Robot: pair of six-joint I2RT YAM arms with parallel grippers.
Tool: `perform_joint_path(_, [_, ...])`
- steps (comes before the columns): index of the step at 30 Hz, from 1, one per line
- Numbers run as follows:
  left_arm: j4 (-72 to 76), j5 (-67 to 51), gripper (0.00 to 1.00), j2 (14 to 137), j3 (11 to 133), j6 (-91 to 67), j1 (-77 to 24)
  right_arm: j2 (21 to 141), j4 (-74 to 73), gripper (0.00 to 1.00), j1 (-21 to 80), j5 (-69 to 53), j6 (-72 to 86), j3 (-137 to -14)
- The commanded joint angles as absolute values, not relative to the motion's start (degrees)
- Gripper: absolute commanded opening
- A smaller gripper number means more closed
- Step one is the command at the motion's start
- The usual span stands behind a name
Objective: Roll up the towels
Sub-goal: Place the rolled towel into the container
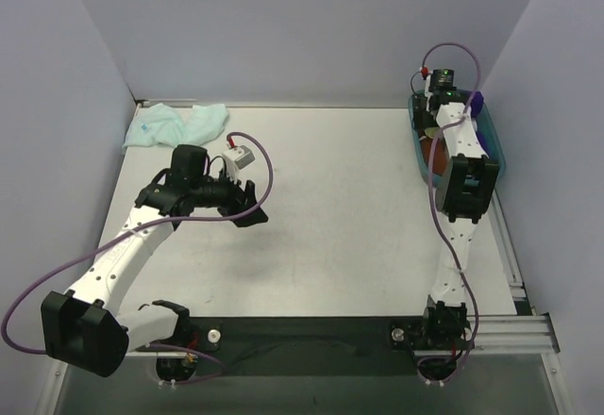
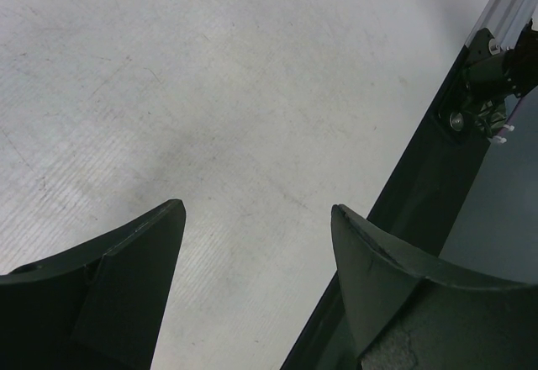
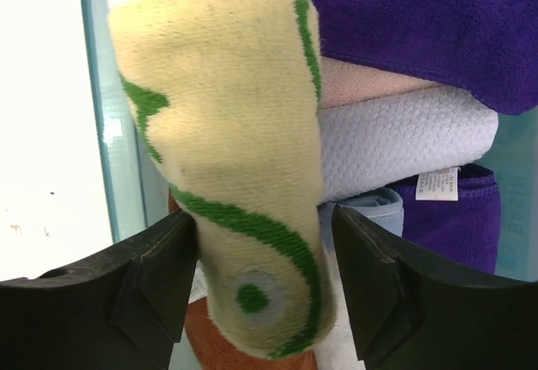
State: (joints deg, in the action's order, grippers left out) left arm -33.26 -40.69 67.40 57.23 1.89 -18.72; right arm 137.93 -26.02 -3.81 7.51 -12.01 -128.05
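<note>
The pale yellow towel (image 3: 227,134) with green marks is a rolled bundle lying in the bin on other rolls. My right gripper (image 3: 265,227) is open around its near end: the left finger touches it and the right finger stands a little off it. In the top view the right gripper (image 1: 436,113) hangs over the bin, and the yellow towel is hidden there. The mint-aqua towel (image 1: 175,124) lies crumpled and unrolled at the table's far left corner. My left gripper (image 1: 251,209) is open and empty over bare table, well in front of the mint towel; it also shows in the left wrist view (image 2: 258,210).
A clear blue bin (image 1: 495,156) stands at the far right, holding purple (image 3: 420,17), white (image 3: 403,139) and orange (image 3: 227,345) rolls. The bin wall (image 3: 97,92) is just left of the yellow towel. A black rail (image 2: 420,193) runs along the table's near edge.
</note>
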Motion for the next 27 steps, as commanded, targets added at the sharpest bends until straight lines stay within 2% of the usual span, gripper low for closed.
perform_joint_path(1, [-32.0,-43.0,0.81,66.4,56.8,1.0,-18.4,136.3,-27.9,0.66,-6.1,2.8,-8.7,-130.6])
perform_joint_path(10, [-32.0,-43.9,0.81,67.2,56.6,0.4,-18.4,131.8,-30.3,0.7,-8.6,-7.8,-5.7,-127.1])
perform_joint_path(19, [-32.0,-44.6,0.82,67.4,55.7,0.4,-18.4,128.1,-31.2,0.74,-9.4,-13.0,-5.1,-124.2])
perform_joint_path(23, [-31.8,-44.6,0.82,67.4,55.6,0.4,-18.4,128.5,-31.8,0.68,-9.1,-11.7,-5.6,-124.8])
perform_joint_path(27, [-31.6,-44.6,0.82,67.3,55.8,0.4,-18.4,130.3,-33.3,0.54,-9.0,-9.9,-5.9,-126.9])
